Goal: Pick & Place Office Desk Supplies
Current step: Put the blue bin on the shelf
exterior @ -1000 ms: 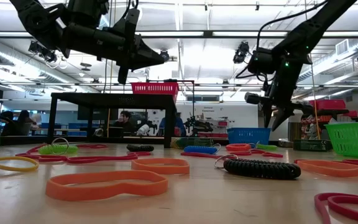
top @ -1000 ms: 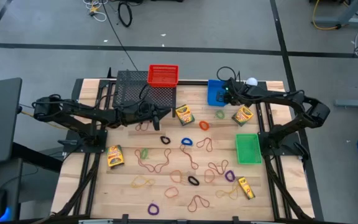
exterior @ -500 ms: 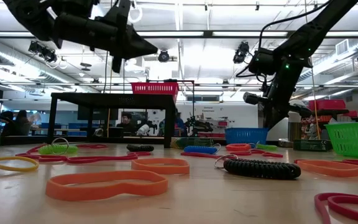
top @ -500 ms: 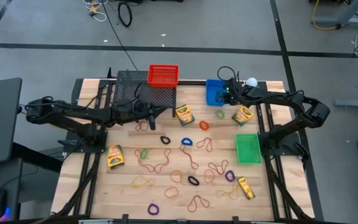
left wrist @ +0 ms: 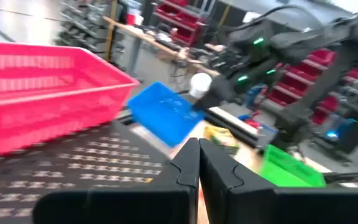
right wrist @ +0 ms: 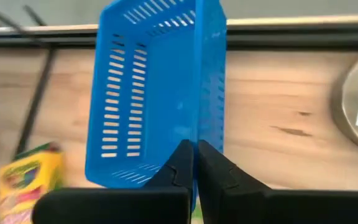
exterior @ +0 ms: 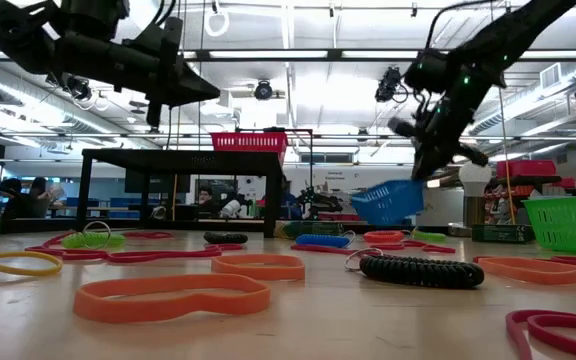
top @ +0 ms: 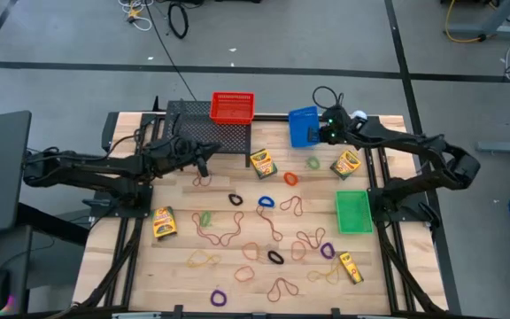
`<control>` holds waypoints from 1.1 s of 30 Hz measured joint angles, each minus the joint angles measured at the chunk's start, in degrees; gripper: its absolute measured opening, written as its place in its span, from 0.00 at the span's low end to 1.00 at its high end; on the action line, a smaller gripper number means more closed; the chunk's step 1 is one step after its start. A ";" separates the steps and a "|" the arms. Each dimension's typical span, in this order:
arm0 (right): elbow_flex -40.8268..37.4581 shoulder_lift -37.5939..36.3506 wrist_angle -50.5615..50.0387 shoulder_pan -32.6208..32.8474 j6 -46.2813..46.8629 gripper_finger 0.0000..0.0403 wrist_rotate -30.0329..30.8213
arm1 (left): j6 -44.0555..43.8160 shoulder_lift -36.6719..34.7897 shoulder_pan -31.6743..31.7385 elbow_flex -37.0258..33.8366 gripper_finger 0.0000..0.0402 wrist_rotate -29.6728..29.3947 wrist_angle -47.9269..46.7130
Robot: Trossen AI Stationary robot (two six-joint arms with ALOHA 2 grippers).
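Rubber-band loops [top: 275, 257] in many colours and yellow crayon boxes [top: 263, 164] lie untouched nearer than the blue slotted plastic basket [top: 302, 127]; the right pincer [top: 326, 131] has just clamped its rim and tipped it up, likely to reposition it, while the left pincer [top: 204, 158], clenched empty, has pulled back toward the black mesh tray [top: 204, 133]

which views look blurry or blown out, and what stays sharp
Left wrist view: motion-smeared, the red basket and blue basket soft. Right wrist view: the crayon box is blurred. Low view: ceiling lights glare white and the near orange rubber band is soft. High view: evenly lit and sharp.
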 joint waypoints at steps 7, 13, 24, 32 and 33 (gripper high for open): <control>7.97 -4.19 -13.66 4.84 -6.87 0.01 -1.76 | 1.24 -3.96 2.21 0.08 0.02 -0.56 -5.11; 14.55 -4.73 -22.54 10.17 -9.00 0.01 -6.48 | 1.82 -5.32 3.50 0.09 0.02 -0.50 -7.80; 15.30 2.26 -11.89 29.31 -3.07 0.01 -18.79 | 3.85 -5.49 4.37 0.07 0.02 0.61 -10.28; 17.89 18.86 8.74 34.42 -2.36 0.01 -25.29 | 6.66 -7.86 9.19 0.13 0.01 8.09 -15.06; 19.65 20.99 8.37 34.82 -3.41 0.01 -25.49 | 7.12 -8.08 9.86 0.13 0.01 9.36 -15.85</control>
